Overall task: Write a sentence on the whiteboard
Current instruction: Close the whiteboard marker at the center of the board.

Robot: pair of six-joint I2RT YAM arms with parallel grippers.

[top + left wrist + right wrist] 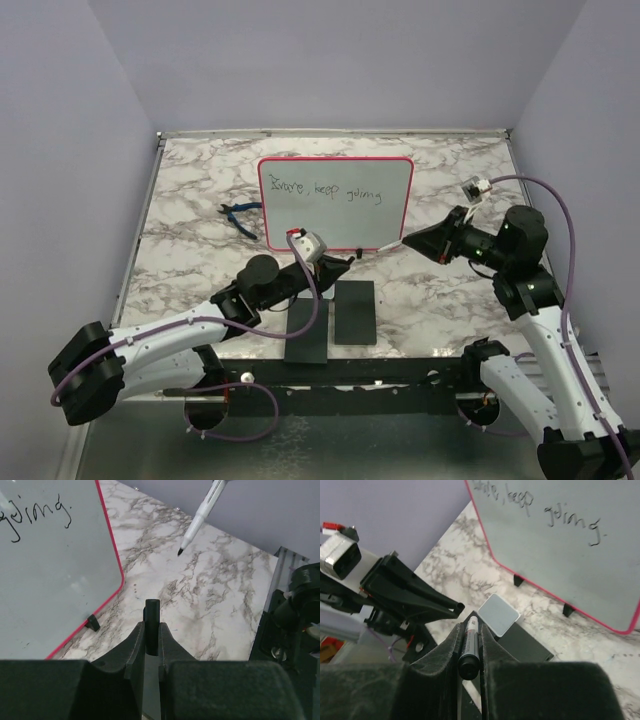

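The whiteboard stands upright on the marble table, its red-pink rim and black feet showing. The sentence runs along its upper part, ending in "going.". My right gripper is shut on a white marker with its bare tip pointing left, just right of the board's lower corner. My left gripper is shut on a small black cap, held a short way from the marker's tip.
Two black slabs lie in front of the board; a small grey-white pad rests on the corner of one. Blue-handled pliers lie left of the board. Walls enclose the table.
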